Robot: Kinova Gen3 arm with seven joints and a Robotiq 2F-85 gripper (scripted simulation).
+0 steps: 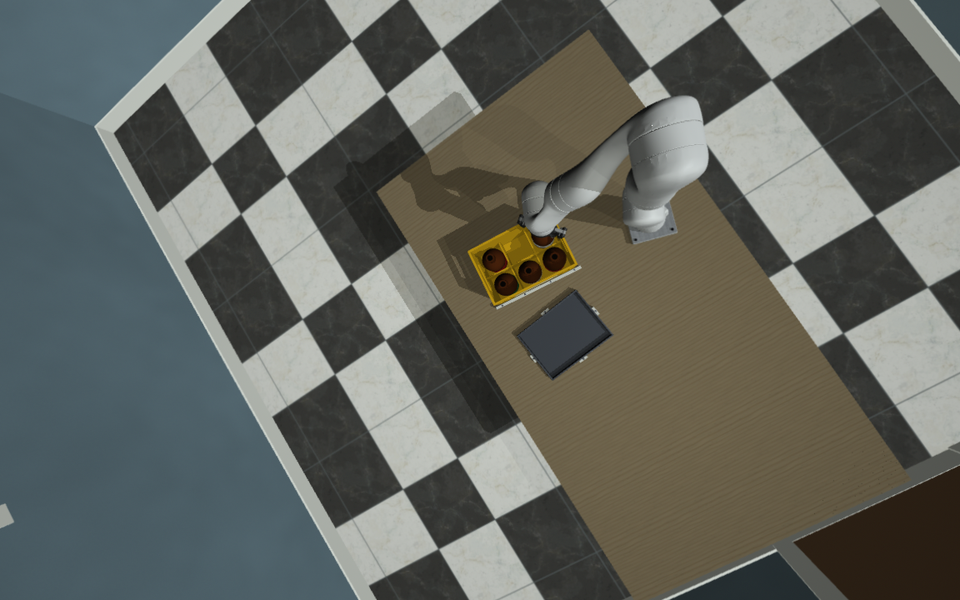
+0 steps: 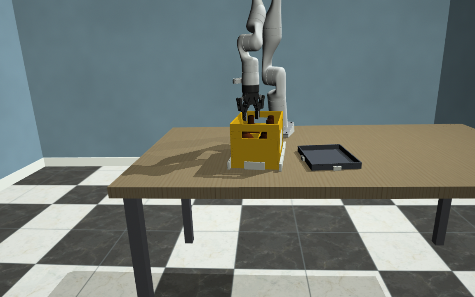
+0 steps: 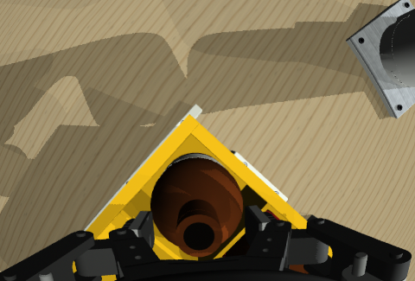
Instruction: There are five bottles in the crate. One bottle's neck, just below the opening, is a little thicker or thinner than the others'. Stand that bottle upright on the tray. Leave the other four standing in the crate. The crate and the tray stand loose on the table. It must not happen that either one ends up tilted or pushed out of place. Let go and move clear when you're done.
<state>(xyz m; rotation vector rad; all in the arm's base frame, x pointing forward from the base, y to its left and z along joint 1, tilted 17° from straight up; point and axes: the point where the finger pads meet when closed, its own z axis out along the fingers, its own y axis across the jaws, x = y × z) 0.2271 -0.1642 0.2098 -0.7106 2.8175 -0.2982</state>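
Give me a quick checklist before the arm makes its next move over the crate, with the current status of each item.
1. Hand open, nothing held: ok; its fingers stand apart on either side of the neck.
2. Bottle under the hand standing in its corner cell: ok.
3. Other four bottles standing in the crate: ok from the top view.
4. Tray holds no bottle, ready to receive one: ok.
5. Which bottle's neck differs: cannot tell from these views.
6. Crate square against its stops: cannot tell.
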